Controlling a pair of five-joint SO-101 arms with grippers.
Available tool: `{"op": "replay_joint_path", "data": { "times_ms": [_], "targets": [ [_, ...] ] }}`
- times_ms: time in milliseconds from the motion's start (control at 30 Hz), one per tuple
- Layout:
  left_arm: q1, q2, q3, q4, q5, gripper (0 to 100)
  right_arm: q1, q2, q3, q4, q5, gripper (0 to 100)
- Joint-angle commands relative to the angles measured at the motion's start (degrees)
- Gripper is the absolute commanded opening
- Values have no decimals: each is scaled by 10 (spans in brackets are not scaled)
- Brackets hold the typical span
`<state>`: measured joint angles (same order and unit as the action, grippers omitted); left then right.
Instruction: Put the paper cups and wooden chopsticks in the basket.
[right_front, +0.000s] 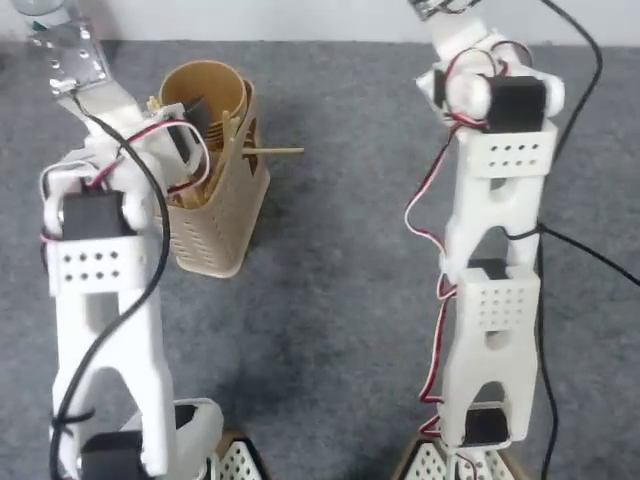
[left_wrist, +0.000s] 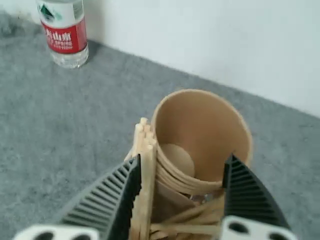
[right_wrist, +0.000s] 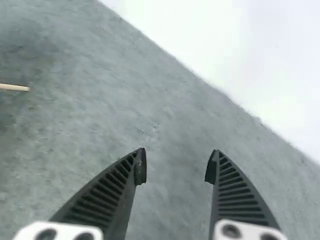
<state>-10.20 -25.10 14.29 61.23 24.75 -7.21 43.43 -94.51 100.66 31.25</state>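
Left pincer (left_wrist: 183, 161) spread, apparently straddling paper cups (left_wrist: 202, 125).

Matt paper cups (left_wrist: 200, 125), wooden chopsticks (left_wrist: 145, 155), plastic basket (right_front: 225, 230)

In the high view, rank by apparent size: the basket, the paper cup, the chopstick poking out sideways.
1. basket, largest, though partly covered
2. paper cup, next
3. chopstick, smallest: long but very thin
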Motion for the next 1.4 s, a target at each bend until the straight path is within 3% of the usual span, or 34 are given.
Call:
{"op": "replay_joint_path", "data": {
  "times_ms": [0, 133, 233, 367, 533, 633, 767, 933, 1233, 1367],
  "targets": [
    [-40, 16, -17, -46, 5, 272, 16, -41, -15, 22, -8, 199],
    [-39, 30, -58, -69, 5, 273, 14, -40, -15, 22, -9, 199],
    [-29, 92, -156, -33, -18, 275, 13, -40, -15, 22, -16, 199],
    [-33, 257, -385, 119, -72, 273, 21, -40, -15, 22, -42, 199],
    [-20, 462, -759, 373, -151, 273, 22, -40, -14, 22, -43, 199],
    [-25, 559, -878, 395, -163, 268, 20, -40, -14, 22, -44, 199],
    [-56, 609, -912, 391, -170, 269, 24, -39, -14, 22, -44, 199],
    [-61, 636, -885, 393, -232, 269, 21, -13, -14, 22, -41, 199],
    [-50, 694, -850, 375, -238, 266, 20, 36, -16, 22, -42, 199],
    [-30, 743, -849, 377, -239, 145, 20, 38, -16, 22, -43, 199]
  ]
}}
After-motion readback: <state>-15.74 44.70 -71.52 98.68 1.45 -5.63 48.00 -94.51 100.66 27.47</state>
